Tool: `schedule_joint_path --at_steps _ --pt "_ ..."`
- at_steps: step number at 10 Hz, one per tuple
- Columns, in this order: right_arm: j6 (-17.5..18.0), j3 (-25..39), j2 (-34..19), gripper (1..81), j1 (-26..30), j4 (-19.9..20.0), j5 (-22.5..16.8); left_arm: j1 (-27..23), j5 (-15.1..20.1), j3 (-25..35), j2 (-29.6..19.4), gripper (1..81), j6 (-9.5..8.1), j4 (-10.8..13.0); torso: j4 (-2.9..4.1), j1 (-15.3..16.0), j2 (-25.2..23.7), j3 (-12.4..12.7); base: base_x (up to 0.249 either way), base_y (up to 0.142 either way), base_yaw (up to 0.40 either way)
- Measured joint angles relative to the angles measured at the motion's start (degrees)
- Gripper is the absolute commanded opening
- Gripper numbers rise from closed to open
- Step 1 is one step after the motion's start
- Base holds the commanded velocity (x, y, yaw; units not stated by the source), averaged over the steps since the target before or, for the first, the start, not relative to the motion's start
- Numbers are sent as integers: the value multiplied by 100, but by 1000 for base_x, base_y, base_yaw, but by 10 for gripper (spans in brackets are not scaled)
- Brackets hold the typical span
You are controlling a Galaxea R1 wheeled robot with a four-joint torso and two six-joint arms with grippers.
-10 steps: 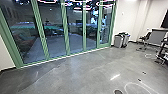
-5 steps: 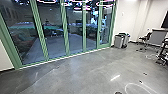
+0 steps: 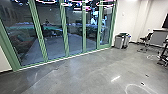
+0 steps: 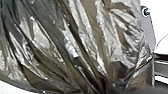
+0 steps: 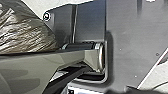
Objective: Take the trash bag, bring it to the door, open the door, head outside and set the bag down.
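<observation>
The trash bag (image 4: 82,42), dark, shiny and translucent, spreads wide in the left wrist view, its folds drawn together where my left gripper (image 4: 107,88) is shut on it. Part of the crinkled trash bag (image 5: 22,30) also shows in the right wrist view, beyond the jointed bar. How my right gripper stands cannot be made out. Ahead in the head view, the green-framed glass door (image 3: 104,25) stands closed at the right end of a glass wall.
Grey bins (image 3: 122,41) stand by the white wall, just right of the door. Farther right are a chair (image 3: 145,41) and a grey panel (image 3: 158,37). Small dark spots and a pale loop mark the concrete floor (image 3: 80,75). A pale figure, perhaps a person (image 3: 94,21), shows at the glass.
The head view has shifted slightly as the robot moves. A dark round shape at its bottom edge has passed out of sight, and the floor spots sit lower.
</observation>
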Motion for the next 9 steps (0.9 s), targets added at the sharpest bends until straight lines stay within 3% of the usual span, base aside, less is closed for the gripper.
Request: schedule_joint_path --at_steps 9 --pt "-11 0 0 811 15 -5 -11 -2 0 0 0 10 0 0 0 0 0 0 151 -7 0"
